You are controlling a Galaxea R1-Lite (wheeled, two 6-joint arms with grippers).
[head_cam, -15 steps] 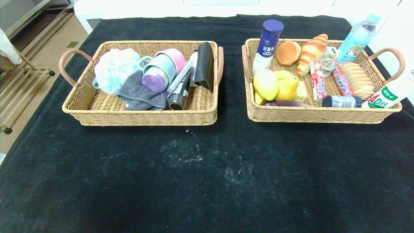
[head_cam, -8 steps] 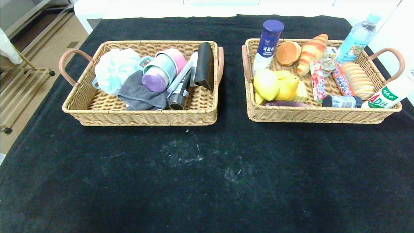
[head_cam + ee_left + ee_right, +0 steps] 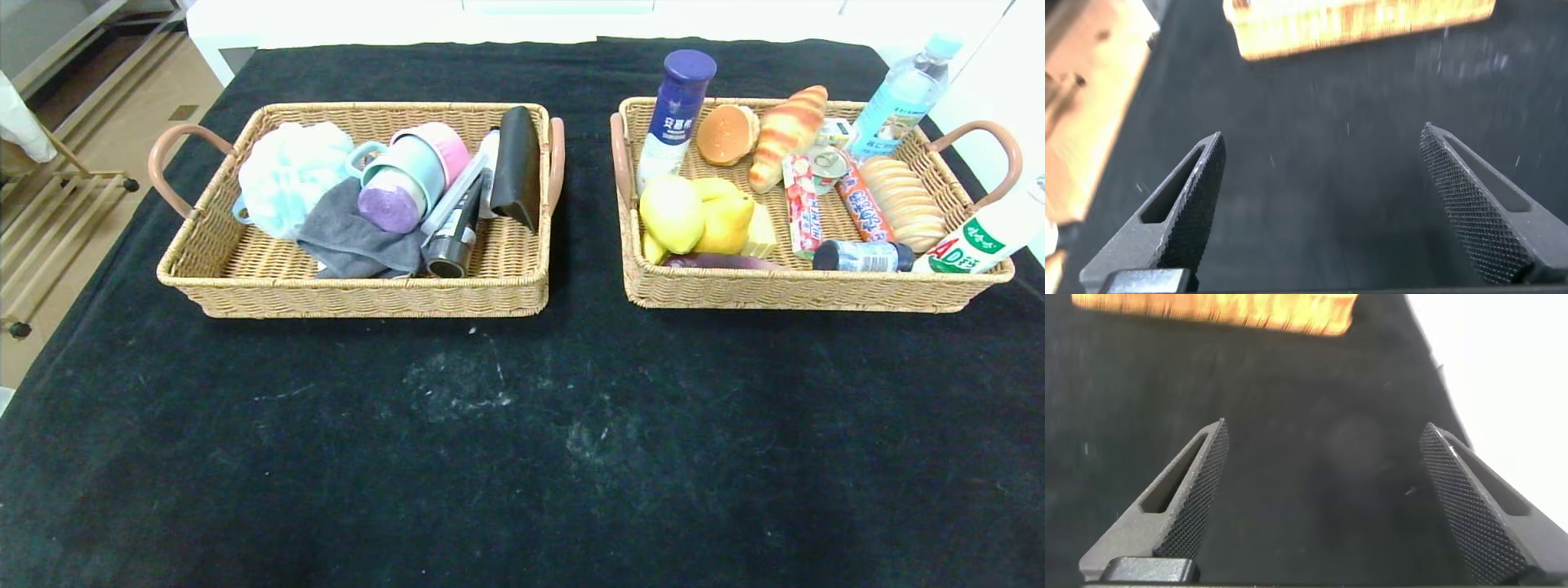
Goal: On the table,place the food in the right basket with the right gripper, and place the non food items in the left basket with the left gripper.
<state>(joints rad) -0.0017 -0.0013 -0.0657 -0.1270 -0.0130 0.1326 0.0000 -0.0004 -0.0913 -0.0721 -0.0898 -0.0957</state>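
Food already fills the right basket [image 3: 816, 290], stiff tan wicker at 1 o'clock on the black-clothed table [image 3: 522, 425]; non-food sits in the left basket [image 3: 351, 294] at 11 o'clock. Both grippers, left [image 3: 1319, 204] and right [image 3: 1323, 498], hang spread and empty over bare cloth. The white bottle [image 3: 673, 114] looks rigid, slick: grip mid-body. The lemon [image 3: 671, 214] looks firm, rounded, likely to roll.

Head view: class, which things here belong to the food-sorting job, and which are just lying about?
Job: table, left basket, right basket, lemon, blue-capped bottle, bun, snack pack, black tube; left gripper and right gripper, both open over the table.
Lying about: wheeled rack on the floor, white counter beyond the table.
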